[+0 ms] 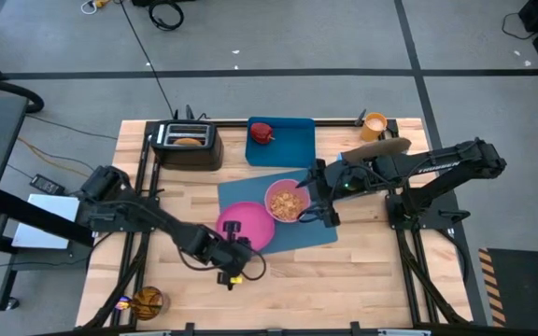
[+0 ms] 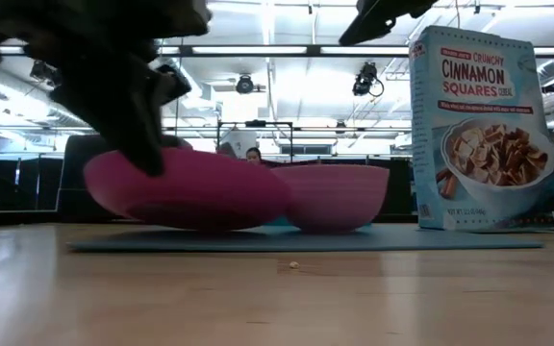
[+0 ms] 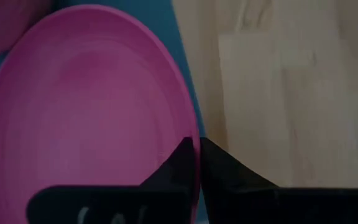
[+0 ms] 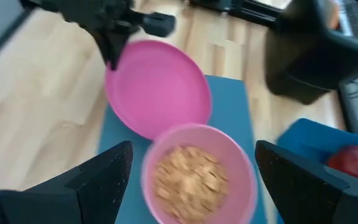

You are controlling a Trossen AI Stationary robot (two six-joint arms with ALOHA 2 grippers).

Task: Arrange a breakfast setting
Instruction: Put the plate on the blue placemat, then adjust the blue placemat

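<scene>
The pink round plate sits tilted over the near left part of the large blue mat, with my left gripper shut on its rim. Beside it on the mat stands the pink bowl, filled with cereal. My right gripper hovers open above the bowl and touches nothing. The red apple lies on the smaller blue tray. A toast slice sticks out of the black toaster. The small orange cup stands at the far right. The spoon is out of view. My left gripper pinches the plate's rim between its two fingers, on the side toward the table's near left. The fingers slant down from the near left. The plate is tilted, its held side raised and its underside low over the mat.
The black toaster and the blue rimmed tray stand along the far edge. A cereal box stands upright at the mat's right, partly under the right arm. A glass jar sits at the near left corner. Bare wood lies near.
</scene>
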